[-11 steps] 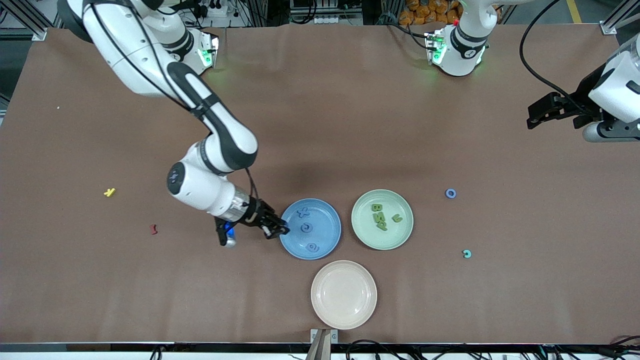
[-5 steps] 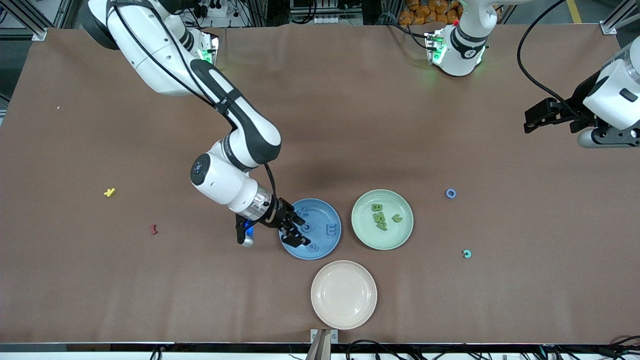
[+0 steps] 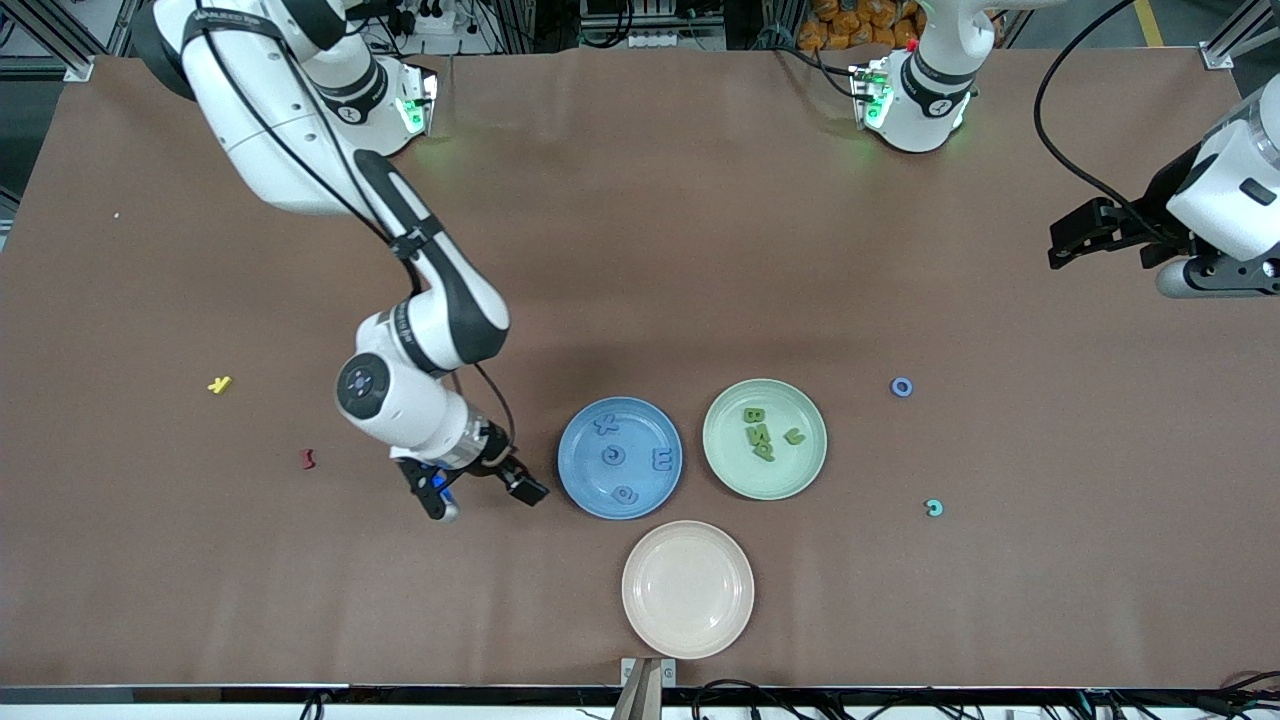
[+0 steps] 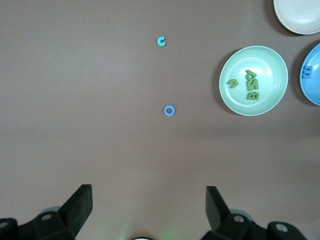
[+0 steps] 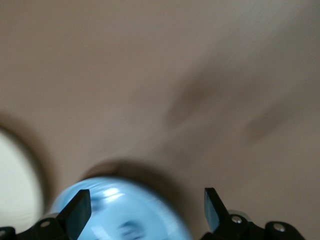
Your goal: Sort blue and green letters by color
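Several blue letters (image 3: 660, 460) lie in the blue plate (image 3: 578, 478). Green letters (image 3: 757, 432) lie in the green plate (image 3: 740, 472) beside it. A blue letter O (image 3: 901, 387) sits on the table toward the left arm's end; it also shows in the left wrist view (image 4: 169, 110). My right gripper (image 3: 480, 492) hangs open and empty just off the blue plate's rim, on the right arm's side; the plate (image 5: 120, 215) shows blurred in its wrist view. My left gripper (image 3: 1062, 240) waits open and empty (image 4: 147, 202) high at the left arm's end.
A cream plate (image 3: 688, 588) stands nearer the front camera than the two coloured plates. A teal letter C (image 3: 933, 508) lies near the blue O. A yellow K (image 3: 219, 384) and a dark red letter (image 3: 308, 459) lie toward the right arm's end.
The right gripper went over the blue plate, opened and left a blue letter E in it, then drew back off the rim. The left arm shifted slightly.
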`<action>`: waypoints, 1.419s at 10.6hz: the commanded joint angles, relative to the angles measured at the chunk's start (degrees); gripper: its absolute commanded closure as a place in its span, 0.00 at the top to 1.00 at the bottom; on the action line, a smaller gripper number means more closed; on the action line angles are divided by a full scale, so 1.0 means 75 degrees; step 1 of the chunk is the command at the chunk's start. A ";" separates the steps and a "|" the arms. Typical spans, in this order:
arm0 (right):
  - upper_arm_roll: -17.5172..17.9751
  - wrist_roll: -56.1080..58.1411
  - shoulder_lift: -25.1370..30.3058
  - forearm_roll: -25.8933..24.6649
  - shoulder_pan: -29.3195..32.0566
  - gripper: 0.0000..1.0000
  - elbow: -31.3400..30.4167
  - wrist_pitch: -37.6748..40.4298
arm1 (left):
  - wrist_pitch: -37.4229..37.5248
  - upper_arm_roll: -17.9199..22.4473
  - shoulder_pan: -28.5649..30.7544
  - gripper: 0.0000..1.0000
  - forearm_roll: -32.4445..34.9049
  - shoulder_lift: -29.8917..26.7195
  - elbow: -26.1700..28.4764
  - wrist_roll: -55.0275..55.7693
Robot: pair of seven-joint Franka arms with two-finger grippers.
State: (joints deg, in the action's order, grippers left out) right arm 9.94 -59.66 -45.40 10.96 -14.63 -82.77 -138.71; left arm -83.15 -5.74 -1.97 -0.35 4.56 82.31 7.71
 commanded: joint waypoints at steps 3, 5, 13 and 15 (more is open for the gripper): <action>-0.0329 0.3673 0.0520 -0.0476 0.1281 1.00 -0.0236 0.1805 | -0.0081 -0.0031 -0.0112 1.00 0.0187 -0.0045 0.0029 -0.0138; -0.0505 0.4099 0.1162 -0.1467 0.1400 1.00 -0.0995 0.1830 | -0.0081 -0.0031 -0.0089 1.00 0.0187 -0.0045 0.0029 -0.0149; -0.0670 0.6558 0.4796 -0.2246 0.1938 1.00 -0.3916 0.2156 | -0.0105 -0.0031 -0.0065 1.00 0.0199 -0.0033 0.0029 -0.0161; -0.0670 0.7412 0.5312 -0.2211 0.2266 1.00 -0.3766 0.2742 | -0.0117 -0.0043 -0.0053 1.00 0.0280 -0.0033 0.0029 -0.0184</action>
State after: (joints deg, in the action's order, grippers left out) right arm 4.35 -10.37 -11.72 -4.98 -0.68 -108.64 -120.84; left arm -83.54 -5.85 -2.57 -0.12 4.66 82.43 7.71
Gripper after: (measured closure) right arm 0.000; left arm 0.000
